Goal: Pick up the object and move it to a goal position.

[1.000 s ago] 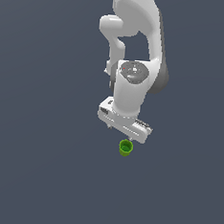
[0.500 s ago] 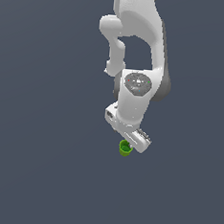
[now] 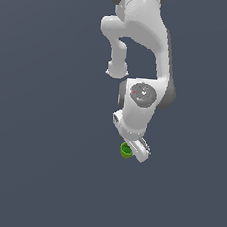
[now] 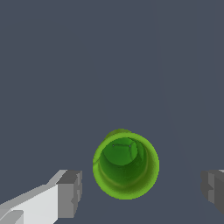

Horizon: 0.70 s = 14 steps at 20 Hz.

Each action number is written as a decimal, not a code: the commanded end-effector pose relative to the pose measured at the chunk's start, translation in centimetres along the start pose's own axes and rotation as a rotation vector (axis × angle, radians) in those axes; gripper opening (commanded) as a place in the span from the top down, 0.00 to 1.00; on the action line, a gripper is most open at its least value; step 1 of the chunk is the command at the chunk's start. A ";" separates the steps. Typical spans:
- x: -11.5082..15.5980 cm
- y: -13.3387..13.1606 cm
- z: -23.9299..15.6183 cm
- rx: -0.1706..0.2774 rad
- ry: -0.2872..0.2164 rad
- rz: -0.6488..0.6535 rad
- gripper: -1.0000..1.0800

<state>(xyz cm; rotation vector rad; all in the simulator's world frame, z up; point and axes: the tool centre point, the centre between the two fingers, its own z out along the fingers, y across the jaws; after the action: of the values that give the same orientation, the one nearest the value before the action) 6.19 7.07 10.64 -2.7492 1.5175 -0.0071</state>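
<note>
The object is a small bright green cup [image 4: 126, 165] with a hollow top, upright on the grey floor. In the exterior view the object [image 3: 126, 151] peeks out just at the left of the white hand, which covers part of it. My gripper [image 4: 142, 188] is open, straight above the cup, with one grey fingertip [image 4: 70, 193] on one side and the other fingertip [image 4: 214, 188] on the opposite side. Neither pad touches the cup. In the exterior view the gripper [image 3: 133, 152] is low, right at the cup.
A plain dark grey surface [image 3: 42, 167] fills both views. The white arm [image 3: 141, 45] rises above the hand toward the top of the exterior view.
The hand has come down and turned about its axis, closing in over the green cup. The cup has stayed in place.
</note>
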 end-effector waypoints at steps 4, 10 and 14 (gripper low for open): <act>-0.3 -0.4 0.9 -0.002 -0.002 0.088 0.04; -0.5 -0.7 1.3 -0.003 -0.003 0.134 0.04; -0.6 -0.7 1.4 -0.004 -0.003 0.136 0.04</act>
<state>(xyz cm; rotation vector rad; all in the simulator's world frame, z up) 6.46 7.92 9.27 -2.6415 1.7011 0.0005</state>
